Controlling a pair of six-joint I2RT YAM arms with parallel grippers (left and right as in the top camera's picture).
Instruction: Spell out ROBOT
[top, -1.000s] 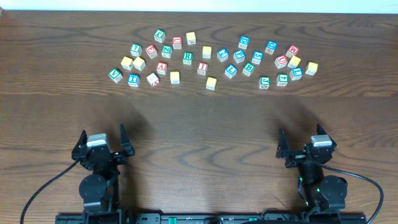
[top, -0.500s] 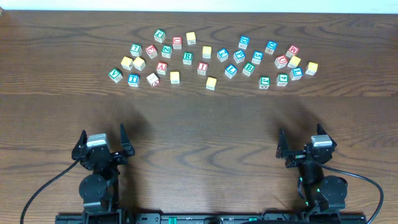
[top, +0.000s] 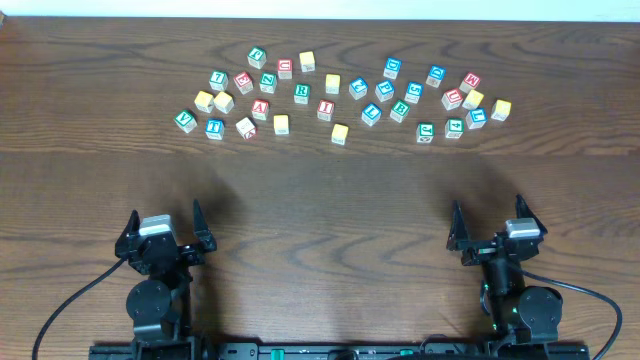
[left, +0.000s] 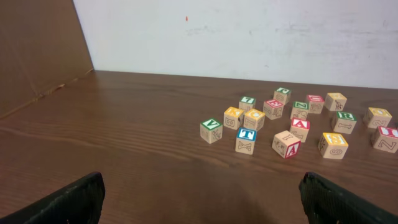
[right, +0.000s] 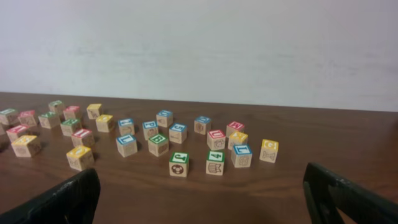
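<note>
**Q:** Where are the two grippers, and what are their fingers doing?

**A:** Take the green R cube (top: 302, 92) as the marker. It lies near the middle of a loose scatter of letter cubes on the far part of the wooden table (top: 320, 200). The left gripper (top: 165, 212) sits well apart from it, nearer the robot and to the left. The right gripper (top: 487, 205) sits well apart from it, nearer the robot and to the right. Both have their fingers spread wide, with only bare wood between them.

**Q:** And the other cubes for the word?

**A:** The green B cube (top: 400, 110) lies to the right of the R, slightly nearer the robot. The blue T cube (top: 214, 128) lies to the left of the R and nearer, at the scatter's edge. A yellow cube (top: 332, 83) sits just beside the R on its right. A second yellow cube (top: 281, 123) lies near the R, on its near-left side. None of these cubes touch each other, and they form no row.
</note>
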